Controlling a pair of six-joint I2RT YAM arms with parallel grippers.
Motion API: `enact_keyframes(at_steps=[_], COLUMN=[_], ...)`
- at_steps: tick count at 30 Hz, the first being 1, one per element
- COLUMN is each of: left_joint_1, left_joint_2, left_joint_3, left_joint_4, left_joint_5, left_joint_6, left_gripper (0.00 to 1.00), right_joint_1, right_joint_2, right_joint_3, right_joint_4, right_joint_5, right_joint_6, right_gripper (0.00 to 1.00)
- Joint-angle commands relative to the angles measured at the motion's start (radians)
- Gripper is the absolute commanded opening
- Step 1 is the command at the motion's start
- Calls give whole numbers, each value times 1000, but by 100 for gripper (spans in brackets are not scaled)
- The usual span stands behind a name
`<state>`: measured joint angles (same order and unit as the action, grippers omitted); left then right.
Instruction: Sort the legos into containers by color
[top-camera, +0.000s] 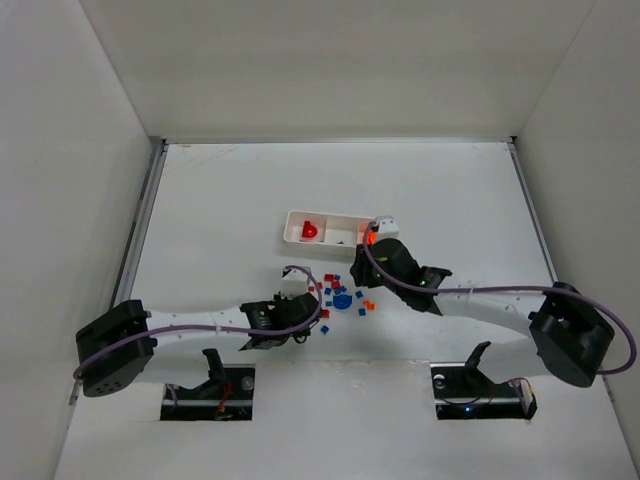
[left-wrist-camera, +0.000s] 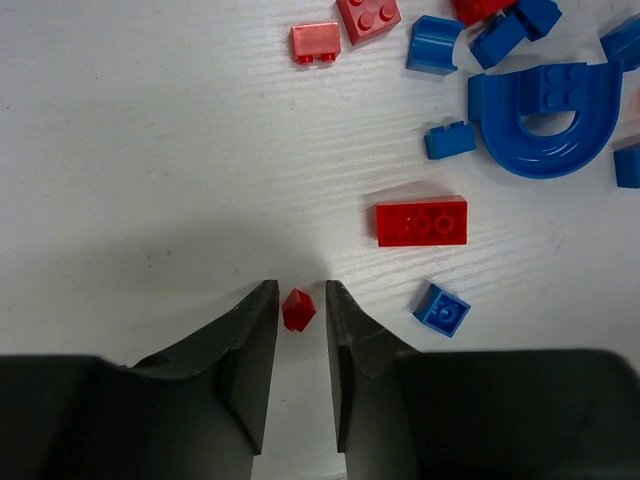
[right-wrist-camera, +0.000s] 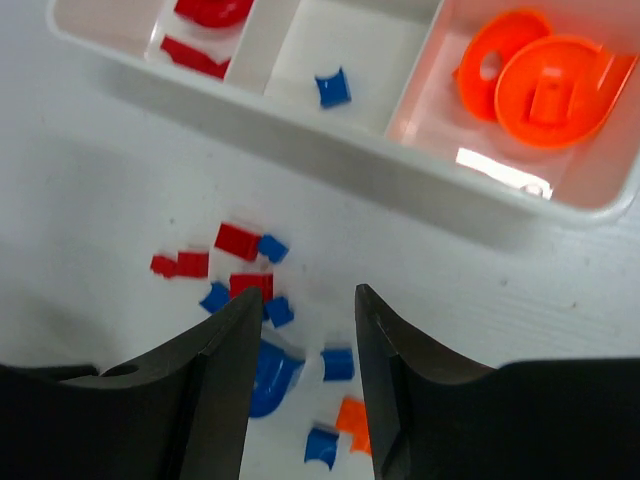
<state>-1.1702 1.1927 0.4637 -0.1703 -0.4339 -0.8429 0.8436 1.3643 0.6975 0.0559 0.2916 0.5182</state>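
I have the left gripper (left-wrist-camera: 298, 287) set down over a tiny red piece (left-wrist-camera: 298, 310). Its jaws are apart with a sliver of table showing on both sides, so nothing is gripped yet. To do this well I would close slowly and squarely. The piece sits cornerwise between the fingers (left-wrist-camera: 250, 350), and I expect it to twist or squirt out if one pad lands first. The red brick (left-wrist-camera: 421, 221) at 1 o'clock and the small blue square (left-wrist-camera: 441, 309) at 3 o'clock lie apart from the fingers, so I judge the close should disturb neither. The right gripper (right-wrist-camera: 307, 295) hangs open and empty, with the tray (right-wrist-camera: 300, 140) at its 12 o'clock. Only the left wrist view shows that tiny piece, which the overhead view is too coarse to pick out. Only the right wrist view makes the compartments plain, with red pieces (right-wrist-camera: 200, 30) at the left end, one blue piece (right-wrist-camera: 333, 88) in the middle and orange discs (right-wrist-camera: 540, 85) on the right. The overhead view shows the scattered pile (top-camera: 340, 295) lying at 6 o'clock from the tray, between the two arms.
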Motion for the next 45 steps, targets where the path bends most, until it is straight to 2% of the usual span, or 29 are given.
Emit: enact_keyframes(at_steps=[1, 6, 8, 11, 18, 24, 27, 32, 34, 36, 39, 42, 45], left_joint_1=[-1, -3, 10, 51, 209, 365, 428, 516, 546, 576, 597, 609, 608], left_joint_2=[27, 12, -16, -62, -114, -82, -39, 125, 201, 281, 372, 430, 458], left_joint_3=[-31, -33, -27, -10, 84, 191, 231, 326, 363, 406, 453, 481, 500], left_joint_4=[-20, -32, -35, -21, 77, 190, 264, 354, 388, 403, 422, 443, 446], left_joint_5=[23, 9, 6, 1, 7, 69, 87, 138, 142, 150, 165, 167, 161], left_joint_6=[13, 31, 36, 63, 140, 189, 215, 254, 271, 274, 278, 280, 283], left_gripper=[21, 11, 10, 9, 8, 9, 10, 10, 10, 11, 11, 12, 13], right_joint_1=[47, 110, 133, 154, 154, 193, 188, 180, 200, 219, 222, 223, 225], right_joint_2=[-68, -143, -172, -185, -102, -77, -96, -128, -122, -128, -114, -84, -48], right_joint_3=[-58, -130, -144, -153, -109, -67, -90, -89, -84, -110, -142, -139, -132], right_joint_4=[-7, -91, -129, -148, -128, -117, -111, -108, -117, -105, -68, -45, -8], right_joint_5=[12, 41, 50, 55, 72, 89, 110, 80, 57, 38, 34, 29, 18], right_joint_6=[57, 120, 140, 146, 114, 83, 94, 124, 155, 207, 265, 286, 290], right_gripper=[48, 41, 37, 36, 42, 53, 54, 32, 31, 35, 51, 56, 57])
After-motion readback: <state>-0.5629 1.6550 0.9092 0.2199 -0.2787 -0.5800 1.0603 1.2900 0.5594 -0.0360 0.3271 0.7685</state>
